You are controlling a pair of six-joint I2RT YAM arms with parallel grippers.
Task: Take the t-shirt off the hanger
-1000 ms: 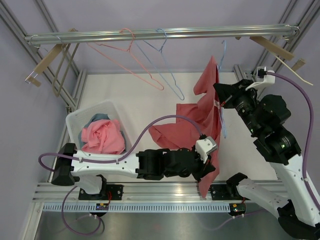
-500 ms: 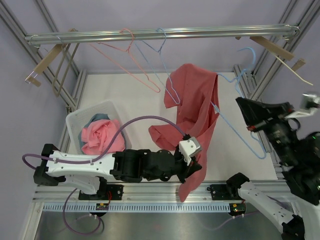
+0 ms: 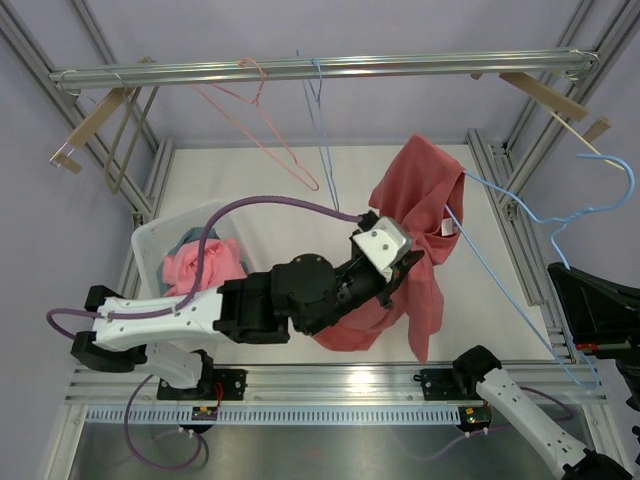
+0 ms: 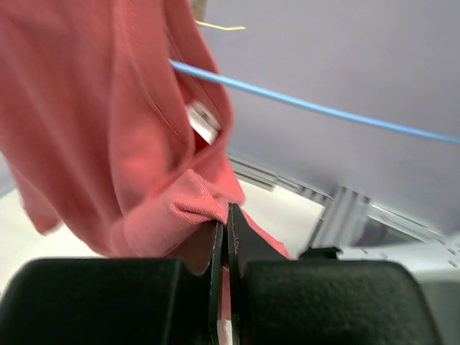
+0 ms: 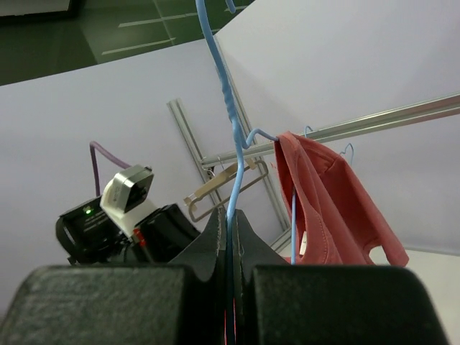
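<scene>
Nearest to the arms, well in front of the rail (image 3: 320, 68), the left gripper (image 4: 224, 219) is pressed together on a ribbed hem of the red t-shirt (image 3: 420, 190). Its jaws leave only a thin line between them, with the cloth pinched inside. I judge that it holds an edge and not the middle because an edge gives a firm grip for pulling the cloth along the wire.

The right gripper (image 5: 230, 223) is also closed, here on the wire of the blue hanger (image 5: 227, 108). It holds the hanger high and far to the right side, below the right end of the rail. This keeps the hanger fixed while the other arm pulls the opposite way.

The t-shirt is in the air between the two arms, in front of the rail and above the table (image 3: 270, 200). It is mostly bunched at the left gripper. The neck part is not free yet: one end of the hanger goes into the neck opening, next to the white label (image 4: 203, 122). So the task seems almost done but not finished.

A white bin (image 3: 150, 240) with pink cloth (image 3: 205, 270) stands below the left part of the rail. It is probably the place for the clothes that are taken off.

Farthest is the rail itself, where other hangers are hooked.
</scene>
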